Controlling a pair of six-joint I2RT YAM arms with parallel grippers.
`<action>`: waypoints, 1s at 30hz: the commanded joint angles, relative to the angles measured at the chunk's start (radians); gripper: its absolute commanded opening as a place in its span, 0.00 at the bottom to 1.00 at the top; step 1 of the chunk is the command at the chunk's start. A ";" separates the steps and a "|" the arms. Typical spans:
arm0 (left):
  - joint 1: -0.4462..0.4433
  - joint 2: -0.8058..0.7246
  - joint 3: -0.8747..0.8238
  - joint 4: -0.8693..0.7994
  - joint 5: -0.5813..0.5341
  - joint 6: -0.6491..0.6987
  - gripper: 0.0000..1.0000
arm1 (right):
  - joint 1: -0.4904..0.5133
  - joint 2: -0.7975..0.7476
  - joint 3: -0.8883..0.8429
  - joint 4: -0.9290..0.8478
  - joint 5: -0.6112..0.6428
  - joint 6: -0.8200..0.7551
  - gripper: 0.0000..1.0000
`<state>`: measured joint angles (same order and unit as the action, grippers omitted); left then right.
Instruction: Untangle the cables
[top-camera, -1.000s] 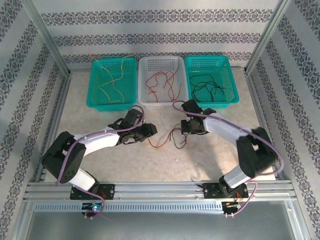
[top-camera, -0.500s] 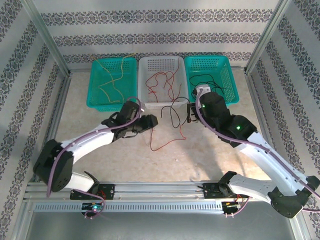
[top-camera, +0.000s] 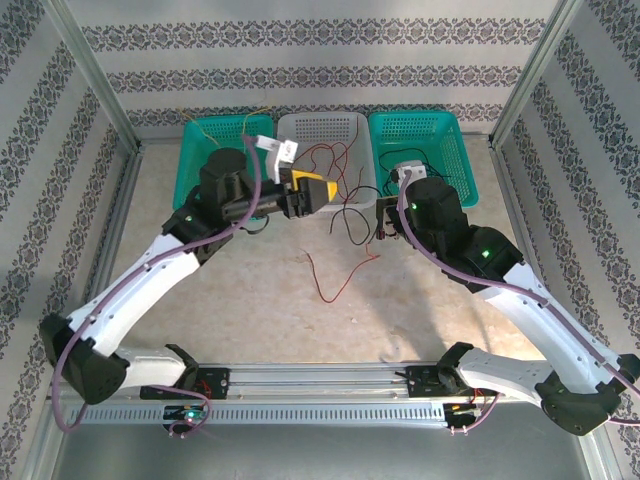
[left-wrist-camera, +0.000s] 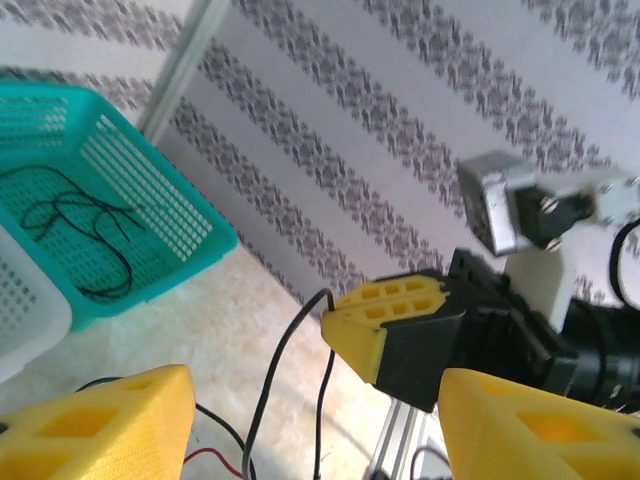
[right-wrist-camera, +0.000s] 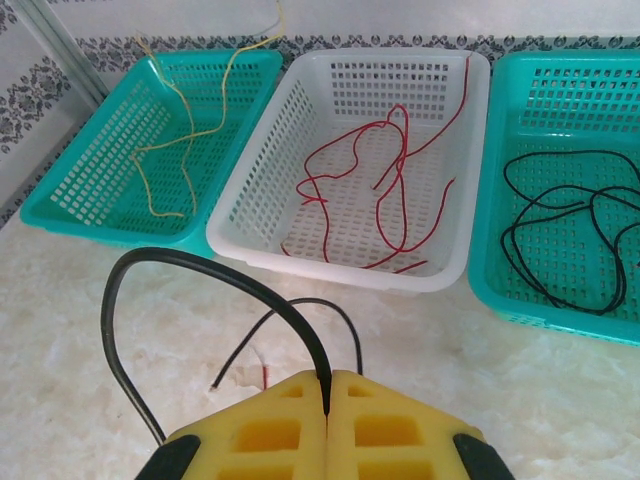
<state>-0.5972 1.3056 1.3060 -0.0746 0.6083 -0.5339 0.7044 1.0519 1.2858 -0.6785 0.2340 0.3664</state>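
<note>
The right gripper (right-wrist-camera: 328, 385) is clamped on a black cable (right-wrist-camera: 220, 265) that arches from its pads down toward the table. The left gripper (top-camera: 315, 190) stands wide apart and empty, up beside the white basket (top-camera: 330, 125). A second ago both worked low at the knot; since then the left has let go and lifted. The red cable (top-camera: 345, 280) lies on the table, apparently free of the black one, though they are too thin to be sure. The pair looks separated, so the black one can go to its basket.
</note>
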 joint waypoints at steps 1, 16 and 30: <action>-0.028 0.062 0.034 -0.093 0.066 0.111 0.64 | 0.016 -0.018 0.029 -0.003 -0.010 -0.003 0.00; -0.067 0.130 0.028 -0.025 0.102 0.094 0.24 | 0.049 -0.039 0.002 0.017 -0.023 0.015 0.00; -0.061 0.037 -0.004 0.165 -0.013 -0.048 0.00 | 0.022 -0.074 -0.225 0.144 -0.068 0.125 0.45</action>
<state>-0.6544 1.3743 1.2778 -0.0135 0.5972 -0.5247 0.7406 0.9680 1.1229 -0.5945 0.1982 0.4408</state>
